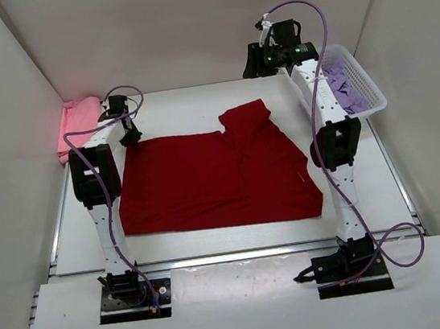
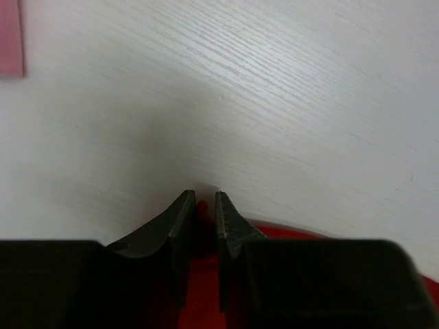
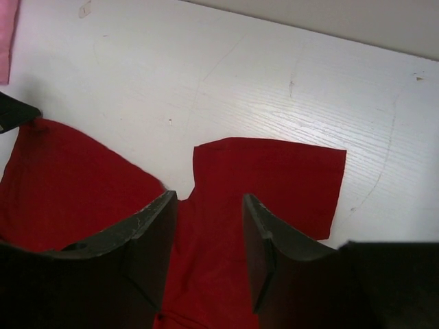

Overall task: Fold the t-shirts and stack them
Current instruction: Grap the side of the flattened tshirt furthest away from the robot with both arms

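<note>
Three shirts, the red shirt (image 1: 214, 177) spread on the table (image 1: 214, 242).
It lies flat, a sleeve pointing away; your left claw (image 2: 206, 202) pinches its far-left corner, your right claw (image 3: 209, 199) hangs spread above. Pink shirt (image 1: 77, 122) far left, purple shirt (image 1: 344, 87) in the basket (image 1: 364, 72).

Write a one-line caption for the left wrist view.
Left fingers pinching the dark red shirt on a white table.
</note>
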`<state>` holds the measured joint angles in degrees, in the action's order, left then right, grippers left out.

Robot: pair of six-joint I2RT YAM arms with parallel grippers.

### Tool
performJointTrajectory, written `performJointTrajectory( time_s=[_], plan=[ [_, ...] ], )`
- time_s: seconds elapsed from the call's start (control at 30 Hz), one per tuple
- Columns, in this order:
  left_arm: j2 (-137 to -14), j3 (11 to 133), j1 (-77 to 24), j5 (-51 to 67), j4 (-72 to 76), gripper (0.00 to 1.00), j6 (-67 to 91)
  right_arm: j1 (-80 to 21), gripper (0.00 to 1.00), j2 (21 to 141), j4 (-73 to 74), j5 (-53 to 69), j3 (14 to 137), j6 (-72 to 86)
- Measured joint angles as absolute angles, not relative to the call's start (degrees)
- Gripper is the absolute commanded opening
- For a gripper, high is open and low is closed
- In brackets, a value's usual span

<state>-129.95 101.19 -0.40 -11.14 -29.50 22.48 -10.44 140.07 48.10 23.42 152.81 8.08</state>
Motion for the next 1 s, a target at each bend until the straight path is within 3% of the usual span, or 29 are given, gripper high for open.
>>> performJointTrajectory(
  time_s=[0.1, 0.2, 0.6, 1.0],
  plan=[
    [-129.95, 101.41, -0.56, -11.14, -29.32, 0.10, 22.55, -10.83, 0.43, 140.07, 48.10, 23.22, 152.81, 7.44],
    [-129.95, 102.15, -0.67, -11.20, -29.52, 0.00, 22.46, -10.92, 0.42, 140.16, 47.99, 22.26, 152.64, 7.22],
    [-129.12, 102.48, -1.39, -11.84, -28.10, 0.00, 21.21, -8.10, 0.52, 150.36, 43.81, 10.94, 149.53, 5.96],
    [-121.30, 96.53, -2.55, -11.11, -24.86, 0.00, 21.26, -7.86, 0.58, 155.41, 42.37, 10.90, 147.83, 6.37]
  ],
)
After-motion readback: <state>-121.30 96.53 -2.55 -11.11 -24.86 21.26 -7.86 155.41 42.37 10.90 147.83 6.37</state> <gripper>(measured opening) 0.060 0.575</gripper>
